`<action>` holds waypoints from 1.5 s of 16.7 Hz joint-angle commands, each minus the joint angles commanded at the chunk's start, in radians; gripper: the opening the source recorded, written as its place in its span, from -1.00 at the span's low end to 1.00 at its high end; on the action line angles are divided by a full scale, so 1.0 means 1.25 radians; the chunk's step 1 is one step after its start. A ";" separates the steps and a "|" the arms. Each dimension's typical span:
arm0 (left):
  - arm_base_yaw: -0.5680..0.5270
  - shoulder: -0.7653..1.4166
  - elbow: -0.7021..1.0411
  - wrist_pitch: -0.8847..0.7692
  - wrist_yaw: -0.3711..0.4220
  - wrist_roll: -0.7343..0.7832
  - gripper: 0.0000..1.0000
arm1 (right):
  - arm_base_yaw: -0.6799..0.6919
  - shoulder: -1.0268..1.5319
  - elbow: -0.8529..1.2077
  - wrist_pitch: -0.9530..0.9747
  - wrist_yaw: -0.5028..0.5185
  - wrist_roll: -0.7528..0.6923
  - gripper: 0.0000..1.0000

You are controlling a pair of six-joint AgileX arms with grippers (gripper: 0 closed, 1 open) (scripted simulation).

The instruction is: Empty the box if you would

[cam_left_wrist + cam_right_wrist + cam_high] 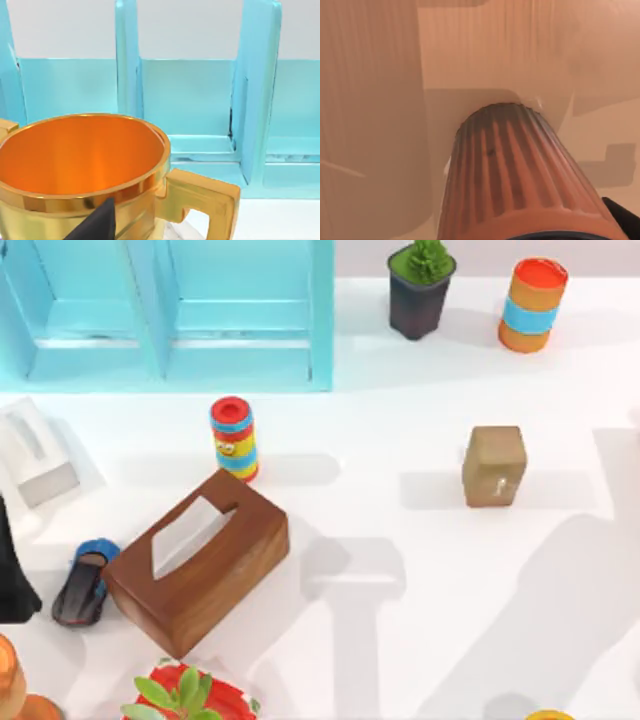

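A wooden tissue box (197, 560) lies tilted at the table's (400, 640) left, a toy car (82, 583) touching it, a striped can (234, 439) just behind.

White table (420, 540) filled the frame | turquoise shelf unit (170, 315) stood upper left | soft shadows fell lower right

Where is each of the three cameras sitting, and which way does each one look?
Top view: above the table, looking down on the wooden tissue box; left arm at the left edge.
Left wrist view: on the left arm, facing a gold cup and the blue shelf; a dark fingertip shows.
Right wrist view: on the right arm, close on a ribbed orange cylinder.
Shared: top and left wrist views both show the shelf.
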 joint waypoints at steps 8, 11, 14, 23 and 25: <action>0.000 0.000 0.000 0.000 0.000 0.000 1.00 | -0.008 -0.020 0.026 -0.030 -0.005 0.008 -1.00; 0.000 0.000 0.000 0.000 0.000 0.000 1.00 | -0.030 -0.060 0.096 -0.117 -0.009 0.030 -1.00; 0.000 0.000 0.000 0.000 0.000 0.000 1.00 | -0.050 -0.092 0.182 -0.220 -0.003 0.048 -1.00; 0.000 0.000 0.000 0.000 0.000 0.000 1.00 | -0.005 -0.022 0.386 -0.407 0.000 -0.002 -1.00; 0.000 0.000 0.000 0.000 0.000 0.000 1.00 | -0.004 -0.020 0.388 -0.407 0.000 -0.003 -1.00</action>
